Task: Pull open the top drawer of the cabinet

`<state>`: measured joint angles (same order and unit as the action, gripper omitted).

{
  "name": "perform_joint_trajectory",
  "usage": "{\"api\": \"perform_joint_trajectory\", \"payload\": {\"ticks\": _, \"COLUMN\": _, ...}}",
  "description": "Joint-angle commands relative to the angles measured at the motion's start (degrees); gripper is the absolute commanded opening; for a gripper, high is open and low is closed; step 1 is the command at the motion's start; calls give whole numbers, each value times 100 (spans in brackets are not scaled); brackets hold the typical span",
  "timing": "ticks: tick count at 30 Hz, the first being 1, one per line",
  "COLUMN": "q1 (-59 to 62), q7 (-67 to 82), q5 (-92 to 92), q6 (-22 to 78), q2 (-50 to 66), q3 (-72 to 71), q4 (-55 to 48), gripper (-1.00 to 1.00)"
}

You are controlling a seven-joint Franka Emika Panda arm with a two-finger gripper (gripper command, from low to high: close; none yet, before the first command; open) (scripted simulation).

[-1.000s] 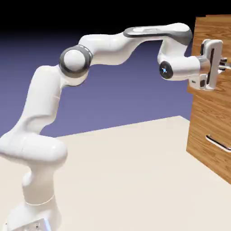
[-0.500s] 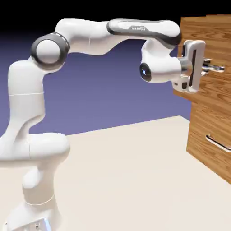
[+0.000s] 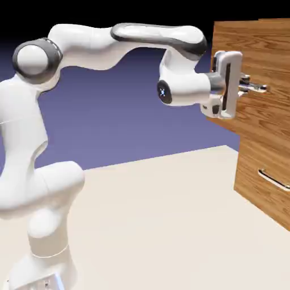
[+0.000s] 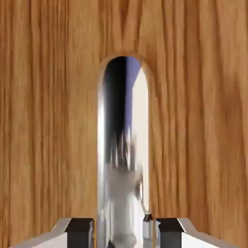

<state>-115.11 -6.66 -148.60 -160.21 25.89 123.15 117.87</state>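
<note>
The cabinet [image 3: 261, 164] stands at the exterior view's right edge. Its top drawer [image 3: 263, 51] juts out to the left, past the lower front. My gripper [image 3: 244, 86] is shut on the top drawer's silver bar handle [image 3: 258, 88]. In the hand view the handle [image 4: 123, 145] runs up the middle as a shiny bar against the wood-grain drawer front [image 4: 48, 121]. It passes between my two grey fingertips [image 4: 80, 226] at the bottom edge, where my gripper [image 4: 124, 232] clamps it.
The lower drawer sits flush in the cabinet, with its own silver handle [image 3: 274, 180]. The beige table [image 3: 170, 226] stretches between the robot's base and the cabinet.
The hand has drawn back toward the exterior view's left with the handle in its grip. The top drawer has slid out of the cabinet with it.
</note>
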Motion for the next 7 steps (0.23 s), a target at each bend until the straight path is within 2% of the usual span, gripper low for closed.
{"api": "perform_joint_trajectory", "payload": {"ticks": 1, "q1": -197, "q7": -127, "q5": 68, "q6": 49, "q2": 150, "q3": 207, "q4": 179, "gripper": -100}}
{"api": "perform_joint_trajectory", "payload": {"ticks": 5, "q1": -902, "q7": -579, "q5": 351, "q6": 213, "q2": 743, "q3": 930, "q4": 875, "gripper": -100}}
{"api": "perform_joint_trajectory", "payload": {"ticks": 6, "q1": -902, "q7": -579, "q5": 352, "q6": 213, "q2": 743, "q3": 930, "q4": 875, "gripper": 100}}
{"api": "perform_joint_trajectory", "payload": {"ticks": 7, "q1": -902, "q7": -579, "q5": 352, "q6": 213, "q2": 743, "q3": 930, "q4": 875, "gripper": 100}}
